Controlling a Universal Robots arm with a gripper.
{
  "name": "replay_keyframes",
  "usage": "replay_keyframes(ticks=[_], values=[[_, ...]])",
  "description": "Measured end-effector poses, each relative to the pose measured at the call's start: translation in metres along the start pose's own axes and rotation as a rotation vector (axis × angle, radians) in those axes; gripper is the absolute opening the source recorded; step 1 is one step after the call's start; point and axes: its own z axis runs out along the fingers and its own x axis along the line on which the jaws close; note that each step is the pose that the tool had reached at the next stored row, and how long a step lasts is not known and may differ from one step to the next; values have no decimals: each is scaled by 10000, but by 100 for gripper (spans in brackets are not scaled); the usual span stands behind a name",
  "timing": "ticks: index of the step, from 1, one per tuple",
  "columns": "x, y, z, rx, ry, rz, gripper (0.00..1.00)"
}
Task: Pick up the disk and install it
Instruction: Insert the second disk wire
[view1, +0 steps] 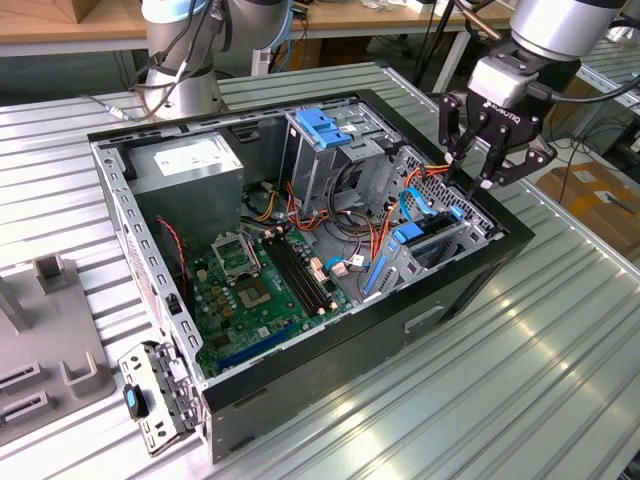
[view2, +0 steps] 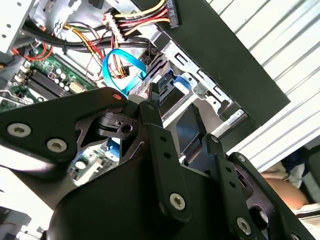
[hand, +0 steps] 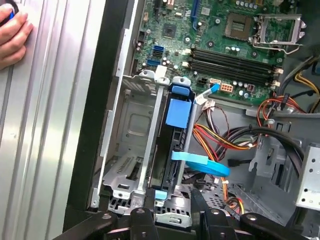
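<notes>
The disk (view1: 432, 238) stands on edge in the silver drive cage (hand: 131, 125) at the front corner of the open computer case, at the exterior view's right. It is a dark slab (hand: 170, 145) with blue carrier rails (view2: 172, 86). My gripper (view1: 470, 172) hangs just above the cage, over the disk's end. Its black fingers (hand: 145, 220) are spread apart on either side of that end. The gripper (hand: 172, 216) is open with nothing gripped.
Loose orange, yellow and black wires and a blue flat cable (hand: 200, 162) lie beside the cage. The motherboard (view1: 255, 290), a grey power-supply box (view1: 190, 165) and an upper bay with a blue latch (view1: 325, 125) sit in the case. A person's hand (hand: 12, 35) rests on the ribbed table.
</notes>
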Motion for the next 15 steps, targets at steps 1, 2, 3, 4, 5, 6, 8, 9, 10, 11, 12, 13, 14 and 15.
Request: replay_keyframes(ticks=[1, 2, 3, 4, 5, 6, 8, 9, 10, 11, 12, 13, 14, 15], values=[[0, 0, -1, 4, -9, -261, 42], [0, 0, -1, 8, -16, -457, 42], [0, 0, -2, 13, -25, -752, 42], [0, 0, -2, 22, -43, -1214, 42], [0, 0, -3, 28, -55, -1520, 42], [0, 0, -3, 34, -67, -1844, 42], [0, 0, -3, 42, -84, -2289, 42], [0, 0, -3, 45, -90, -2435, 42], [0, 0, -4, 50, -99, -2677, 42], [0, 0, -4, 57, -114, -3054, 42], [0, 0, -4, 60, -121, -3231, 42], [0, 0, -4, 63, -127, -3372, 42], [0, 0, -4, 66, -133, -3505, 42], [0, 0, -4, 69, -139, -3654, 42]])
